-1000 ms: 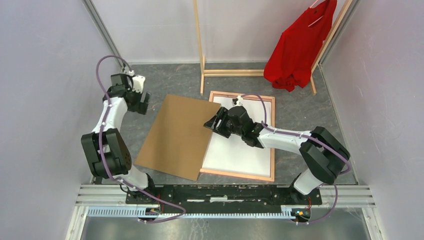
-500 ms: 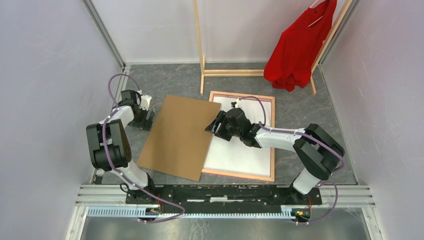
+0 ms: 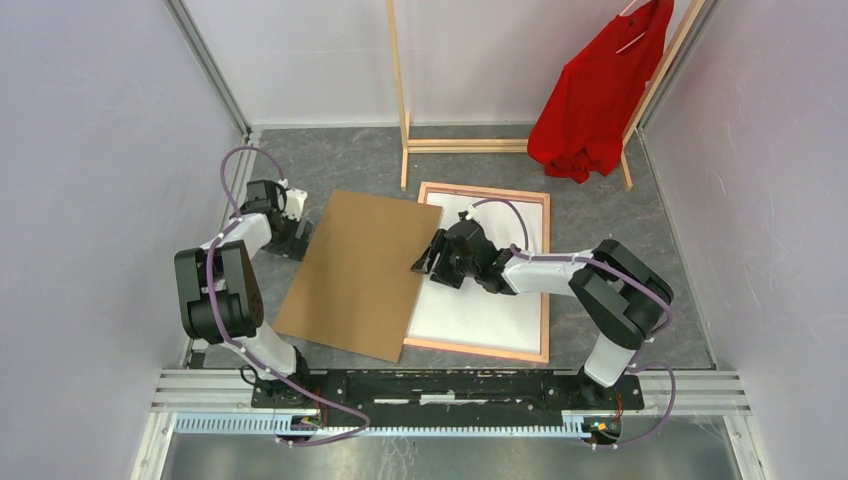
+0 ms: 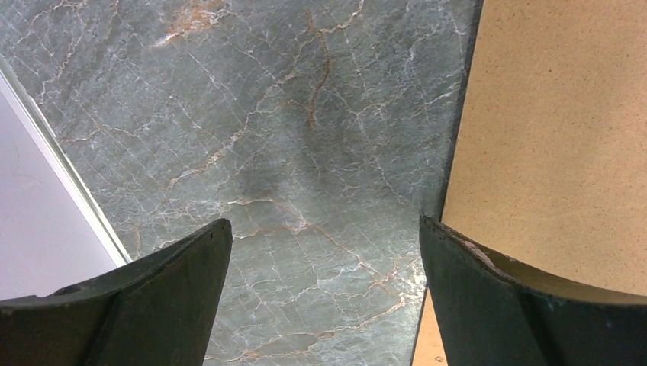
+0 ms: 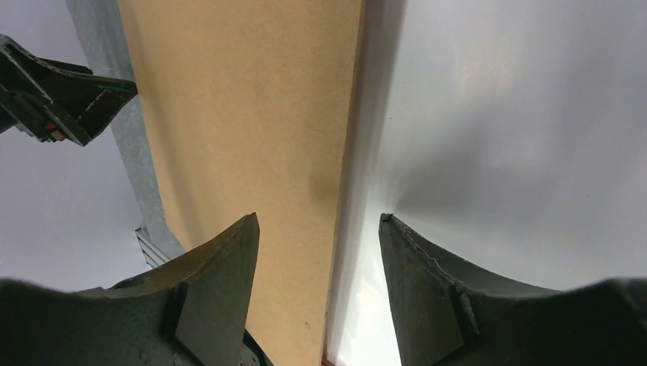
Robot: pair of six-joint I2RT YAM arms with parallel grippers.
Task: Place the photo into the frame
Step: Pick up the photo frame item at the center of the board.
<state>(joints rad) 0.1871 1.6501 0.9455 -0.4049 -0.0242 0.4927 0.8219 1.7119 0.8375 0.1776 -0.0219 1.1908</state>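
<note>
Left gripper [image 4: 324, 223] has dropped, wide and empty, beside the backing board [image 3: 355, 275]; right gripper [image 5: 318, 217], half-open, empty, straddles its edge over the frame [image 3: 470, 350], where the board must next slide square over the presumably face-down photo [image 3: 470, 315].

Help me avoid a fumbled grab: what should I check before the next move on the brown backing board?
1. Left pincer open: ok.
2. Backing board edge centred between the left fingers: not ok, it runs right beside one finger.
3. Right pincer straddling the board's opposite edge: ok.
4. Right pincer gripping the board: not ok, jaws apart.
5. Board squared to the frame: not ok, it lies askew across one side.
6. Photo in place: cannot tell, only a white sheet shows.
</note>
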